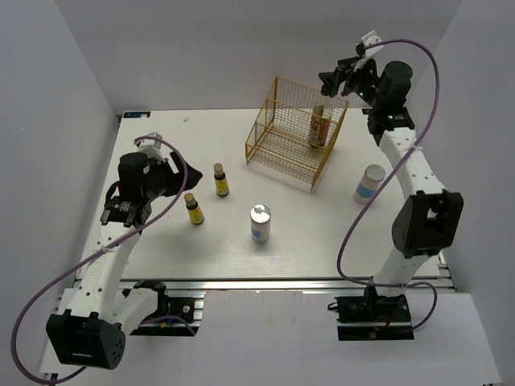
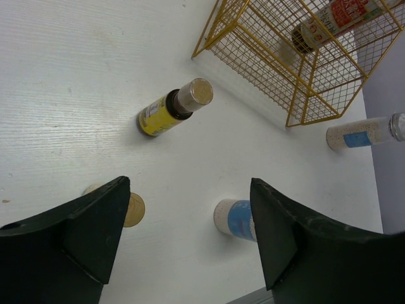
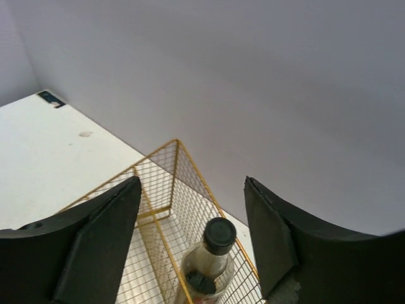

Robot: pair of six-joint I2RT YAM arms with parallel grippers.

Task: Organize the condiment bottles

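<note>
The tall clear bottle (image 1: pixel 319 125) with a black cap stands upright inside the gold wire rack (image 1: pixel 282 145). My right gripper (image 1: pixel 334 81) hovers open above it; in the right wrist view the cap (image 3: pixel 219 235) sits below and between the spread fingers of the right gripper (image 3: pixel 192 209). Two tiny amber bottles (image 1: pixel 220 180) (image 1: pixel 193 208) and a white cylinder (image 1: pixel 260 223) stand on the table. My left gripper (image 1: pixel 182 172) is open just left of the amber pair and holds nothing. Its wrist view shows one amber bottle (image 2: pixel 174 109) and the white cylinder (image 2: pixel 235 218) beyond the left gripper (image 2: pixel 190 202).
A second white cylinder (image 1: pixel 369 183) stands to the right of the rack, near the right arm. The rack (image 2: pixel 297 63) sits at the back of the white table (image 1: pixel 161 241), with grey walls close on three sides.
</note>
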